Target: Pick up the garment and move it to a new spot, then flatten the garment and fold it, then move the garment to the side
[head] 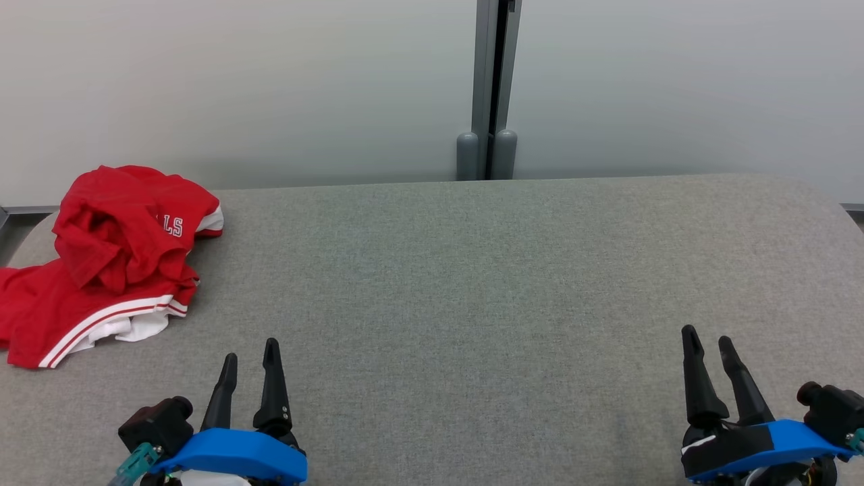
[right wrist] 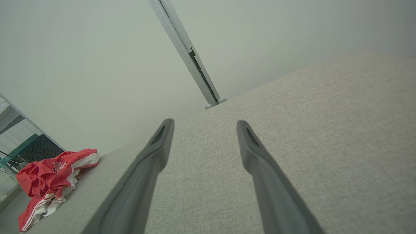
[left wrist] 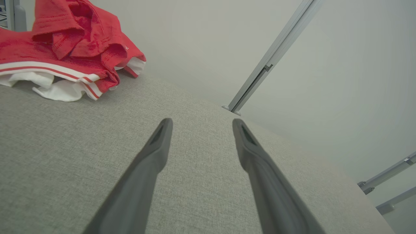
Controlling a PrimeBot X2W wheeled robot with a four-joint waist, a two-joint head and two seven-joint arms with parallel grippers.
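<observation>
The red garment point(head: 115, 263), a crumpled sports piece with white-striped trim and white lettering that is partly hidden, is found bunched in a heap at the far left corner of the grey cloth-covered worktop point(head: 472, 283), and part of it appears to spill over the left edge. Nothing has been grasped: the first step, picking it up, is judged not yet begun. The left hand point(head: 251, 351) is held low at the near edge, just to the near side of the heap, with its fingers apart and nothing between them, as is also seen in the left wrist view point(left wrist: 201, 122), where the garment point(left wrist: 74, 42) lies up and to the left of the fingers. The right hand point(head: 707, 336) is held at the near right, well apart from the garment, fingers likewise apart and empty. A reach forward and leftward by the left hand is called for, with a pinch taken on a raised fold rather than on the overhanging part, which might be dragged off the edge. The middle and right of the worktop are available as the new spot. The far edge is bounded by a pale partition wall with a grey post point(head: 487, 88), so little room is left behind the heap.
</observation>
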